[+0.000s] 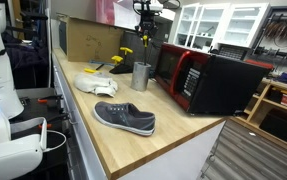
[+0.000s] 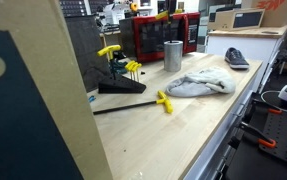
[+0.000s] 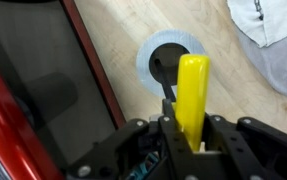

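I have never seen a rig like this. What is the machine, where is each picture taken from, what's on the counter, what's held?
It is one robot arm ending in a two-fingered gripper. Two pictures come from cameras standing around the wooden counter; the third looks down from the arm's wrist. On the counter are a shoe, a white cloth, a metal cup, a microwave and a tool rack. The gripper is shut on a yellow-handled tool, held over the cup.

A long pale wooden workbench [image 1: 178, 137] runs toward white glass-fronted cabinets [image 1: 228, 22], beside a dark tool wall [image 1: 284, 35].
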Motion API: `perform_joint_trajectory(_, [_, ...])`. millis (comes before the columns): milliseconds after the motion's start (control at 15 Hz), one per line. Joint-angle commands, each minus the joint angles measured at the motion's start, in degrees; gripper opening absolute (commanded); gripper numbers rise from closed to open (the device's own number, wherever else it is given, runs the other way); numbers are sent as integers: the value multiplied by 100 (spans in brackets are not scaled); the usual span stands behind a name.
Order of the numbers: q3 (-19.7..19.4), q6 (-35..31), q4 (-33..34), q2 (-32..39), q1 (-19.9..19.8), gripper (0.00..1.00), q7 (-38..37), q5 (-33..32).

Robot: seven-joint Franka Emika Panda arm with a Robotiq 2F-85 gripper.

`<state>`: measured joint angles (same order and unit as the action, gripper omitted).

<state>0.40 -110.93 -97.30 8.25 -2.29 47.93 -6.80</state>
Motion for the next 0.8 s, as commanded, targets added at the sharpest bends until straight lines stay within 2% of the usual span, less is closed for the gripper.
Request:
perform_joint_trajectory(0, [75,-182,-150,-314,-53,5,862,503])
perform_joint_trajectory(333, [101,-122,-66,-403,14,5,1649,992])
perform_joint_trajectory(733, [130,-98,-35,-651,124,5,2017,977])
